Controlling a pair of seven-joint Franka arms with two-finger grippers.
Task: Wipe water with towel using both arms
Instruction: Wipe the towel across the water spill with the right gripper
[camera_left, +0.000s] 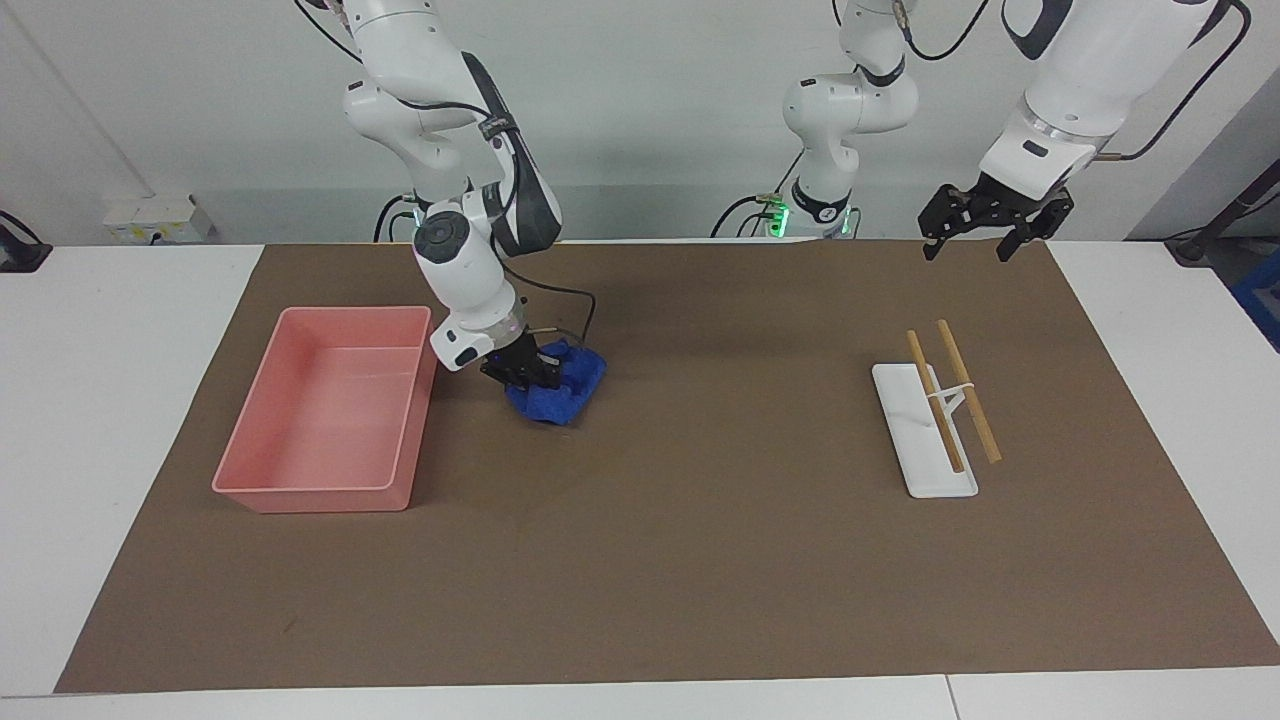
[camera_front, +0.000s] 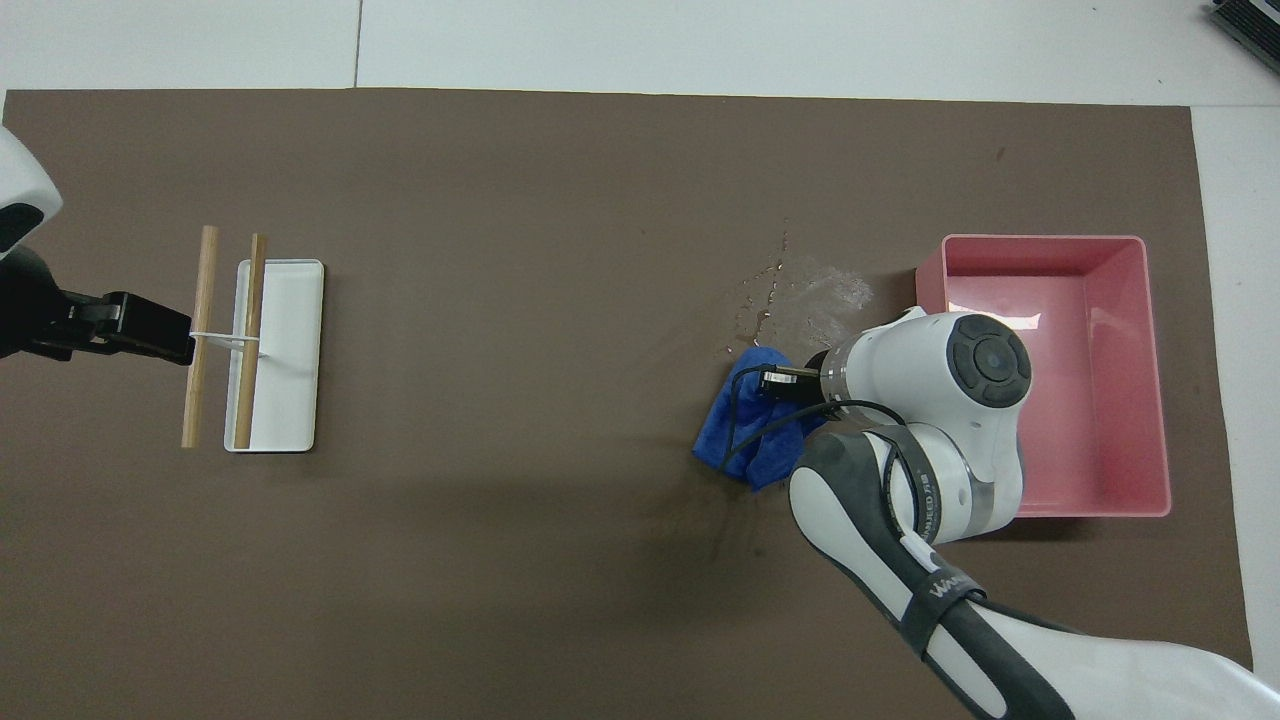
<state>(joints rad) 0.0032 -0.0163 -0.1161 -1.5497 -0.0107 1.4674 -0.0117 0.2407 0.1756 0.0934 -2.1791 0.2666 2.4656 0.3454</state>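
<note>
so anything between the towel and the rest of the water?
Nothing visible. The right gripper, shut on the towel, has it on the mat at the edge of the water. The pink tray sits beside the water, not across the path.

Towel (camera_left: 558, 392): small royal-blue cloth, bunched & wrinkly, pressed flat-ish on the brown mat beside the pink tray (camera_left: 262, 494), not touching it. From overhead the towel (camera_front: 741, 418) sits at the robot-side edge of the water (camera_front: 805, 305), a shiny wet patch w/ streaks, which lies farther from the robots.

Right arm: white, bent down over the towel; right gripper (camera_left: 522, 371) clamped tight on its top folds, pushing it onto the mat.

Left arm: white, waits raised; left gripper (camera_left: 982, 222) w/ fingers spread wide, holding nothing, up over the mat's edge at its own end.
</note>
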